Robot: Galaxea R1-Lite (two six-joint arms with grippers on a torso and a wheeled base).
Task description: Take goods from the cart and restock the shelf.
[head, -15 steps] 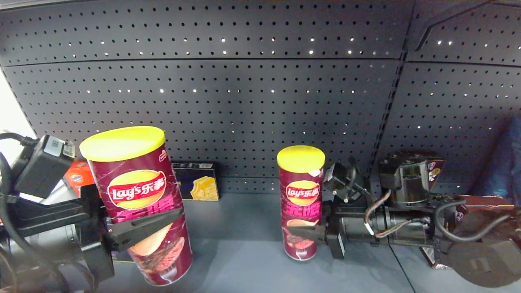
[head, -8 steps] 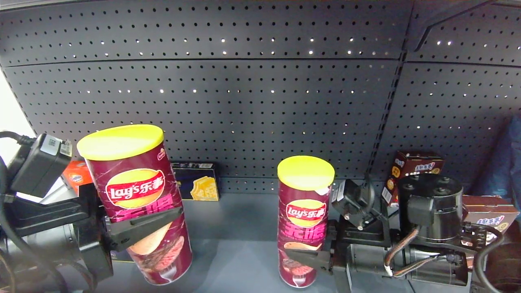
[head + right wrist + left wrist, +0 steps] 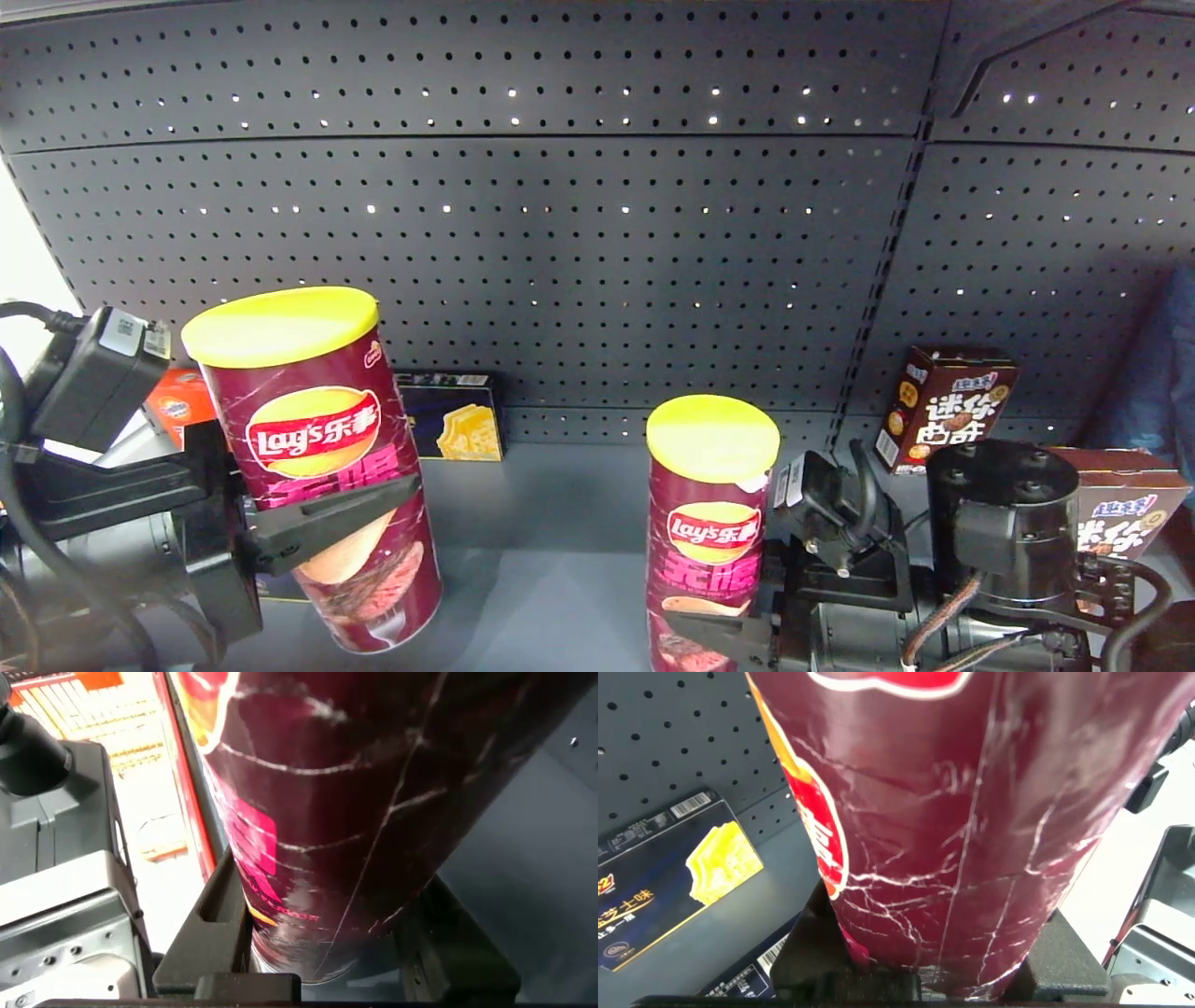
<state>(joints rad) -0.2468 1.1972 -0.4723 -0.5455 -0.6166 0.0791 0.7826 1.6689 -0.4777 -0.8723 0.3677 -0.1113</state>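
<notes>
Your left can leans, lid toward 11 o'clock; right can stands upright. Left gripper and right gripper clamp them.

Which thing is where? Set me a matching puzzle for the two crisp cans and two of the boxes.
1 left crisp can
2 right crisp can
3 navy box
4 upright brown box

A in the right pincer
B on the shelf, right of both cans
C in the left pincer
D by the back wall, between the cans

Pairs: 1-C, 2-A, 3-D, 4-B
</notes>
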